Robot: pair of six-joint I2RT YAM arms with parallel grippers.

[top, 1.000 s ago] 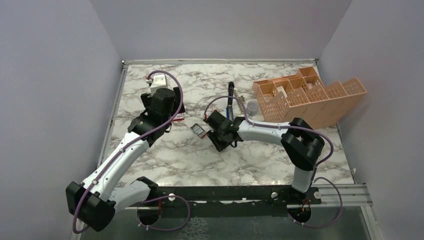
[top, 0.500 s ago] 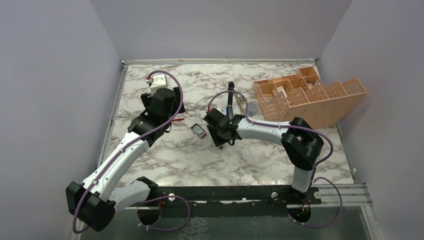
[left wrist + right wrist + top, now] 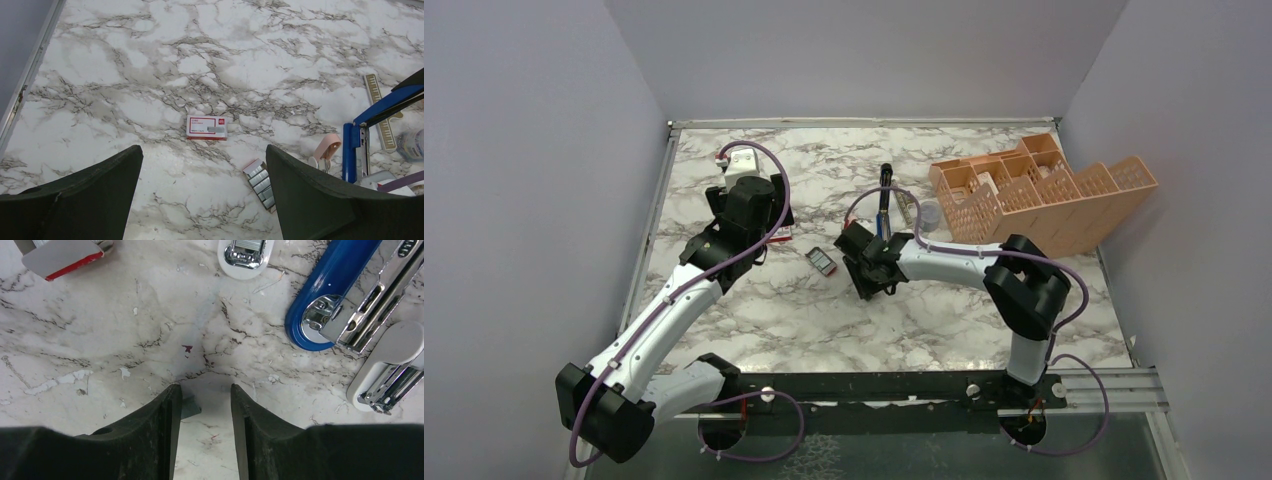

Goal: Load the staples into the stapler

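The blue stapler [image 3: 320,310] lies swung open on the marble, its metal channel [image 3: 372,297] bare, just ahead and right of my right gripper [image 3: 202,389]. That gripper is low over the table with its jaws a little apart. A small grey strip [image 3: 191,406] sits against the inner face of its left finger, and I cannot tell whether it is staples. The staples [image 3: 261,178] lie as silvery strips in their dark tray, left of the stapler. The red-and-white box [image 3: 206,127] lies ahead of my left gripper [image 3: 202,150], which hangs high and wide open with nothing in it.
An orange slotted organizer [image 3: 1034,190] stands at the back right with a clear cup [image 3: 930,213] beside it. A white staple remover [image 3: 387,367] and another white tool [image 3: 245,254] lie by the stapler. A thin metal strip [image 3: 378,107] and a pink tool [image 3: 327,148] lie nearby.
My right gripper has shifted slightly over the table near the stapler, and its jaws have varied a little in width. The left arm has not moved.
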